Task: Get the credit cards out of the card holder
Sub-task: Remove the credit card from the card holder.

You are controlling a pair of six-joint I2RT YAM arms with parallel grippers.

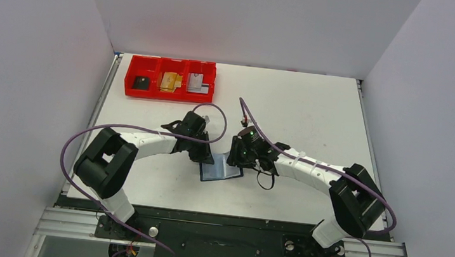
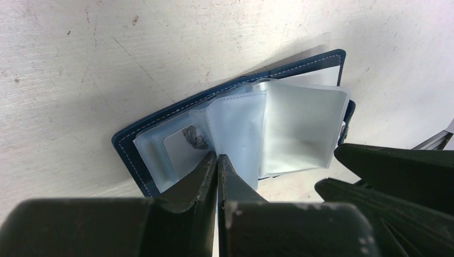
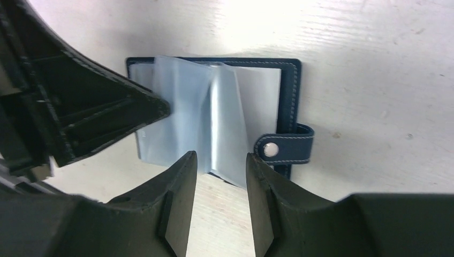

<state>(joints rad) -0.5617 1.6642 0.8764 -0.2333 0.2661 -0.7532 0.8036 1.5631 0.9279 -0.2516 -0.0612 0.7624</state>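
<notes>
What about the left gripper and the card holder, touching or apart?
Touching. The left wrist view shows the left gripper pinching a clear sleeve of the card holder.

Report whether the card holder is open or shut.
Open. The card holder lies spread on the table, clear sleeves fanned up and strap tab unfastened. The left gripper pinches one sleeve.

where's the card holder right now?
Top view: the card holder lies open on the table, central in its near half, between the left gripper and right gripper, well nearer than the red tray.
</notes>
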